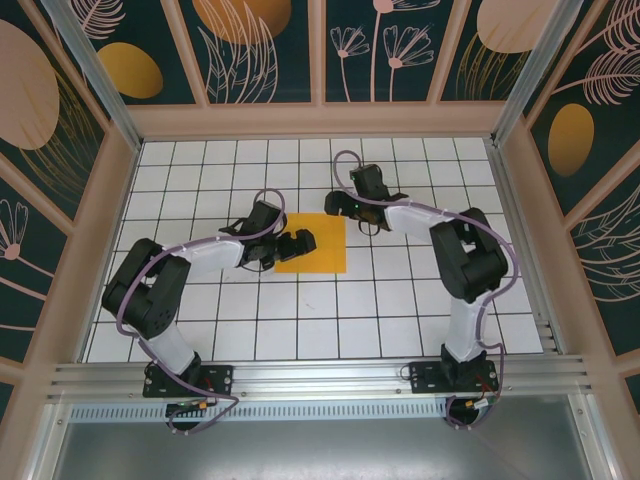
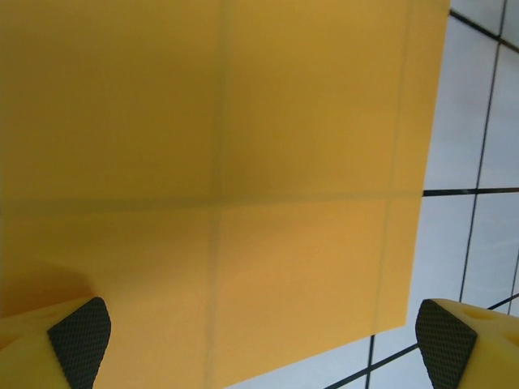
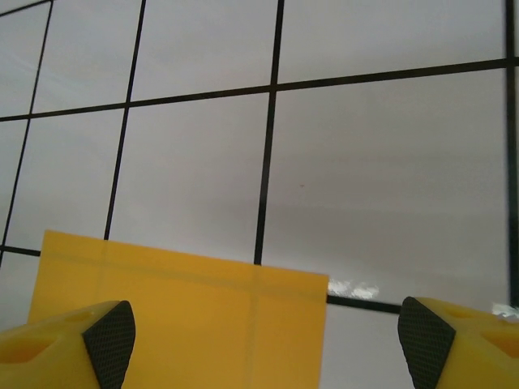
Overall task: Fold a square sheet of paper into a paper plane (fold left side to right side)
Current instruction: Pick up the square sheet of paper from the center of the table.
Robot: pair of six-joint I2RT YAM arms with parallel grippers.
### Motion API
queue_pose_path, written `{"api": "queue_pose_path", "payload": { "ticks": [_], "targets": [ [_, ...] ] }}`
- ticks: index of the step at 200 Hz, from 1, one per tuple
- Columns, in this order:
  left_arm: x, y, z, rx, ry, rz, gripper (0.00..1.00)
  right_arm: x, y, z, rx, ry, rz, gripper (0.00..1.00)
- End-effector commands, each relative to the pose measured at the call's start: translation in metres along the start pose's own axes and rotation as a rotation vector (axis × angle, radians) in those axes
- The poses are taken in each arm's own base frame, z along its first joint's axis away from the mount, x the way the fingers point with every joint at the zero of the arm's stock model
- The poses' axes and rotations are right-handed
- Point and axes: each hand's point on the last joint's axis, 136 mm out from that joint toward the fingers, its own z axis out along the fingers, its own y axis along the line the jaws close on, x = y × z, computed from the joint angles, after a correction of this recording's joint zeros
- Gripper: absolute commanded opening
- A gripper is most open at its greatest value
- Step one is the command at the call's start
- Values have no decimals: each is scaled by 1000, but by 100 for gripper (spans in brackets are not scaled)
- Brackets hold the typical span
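while the square sheet of paper [image 1: 322,252] lies flat and unfolded at the centre of the top view, the left gripper [image 2: 261,347] hangs over its left edge, pincer spread wide, holding nothing. the right gripper [image 3: 268,344] (also gaping, empty) sits by the sheet's upper right corner. likely risk: a fingertip dragging the thin paper across the table [image 1: 200,330], skewing the fold.

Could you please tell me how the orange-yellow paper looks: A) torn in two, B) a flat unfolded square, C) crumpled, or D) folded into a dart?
B: the square sheet of paper lies flat on the table, grid lines showing through it.
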Motion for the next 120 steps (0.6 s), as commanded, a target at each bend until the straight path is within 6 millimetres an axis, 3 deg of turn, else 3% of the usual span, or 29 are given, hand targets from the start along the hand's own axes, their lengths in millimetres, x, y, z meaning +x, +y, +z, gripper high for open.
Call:
{"api": "queue_pose_path", "payload": {
  "ticks": [1,32,50,120],
  "targets": [
    [8,5,5,16,19,-5,98,10,4,14,29,50,-2,87],
    [13,9,6,14,32,-15,99,23,-1,31,62,98,6,87],
    [14,10,7,10,32,-15,98,40,10,34,50,133,-7,87],
    [17,16,13,-5,48,-23,99,87,43,21,-58,260,-10,84]
  ]
}}
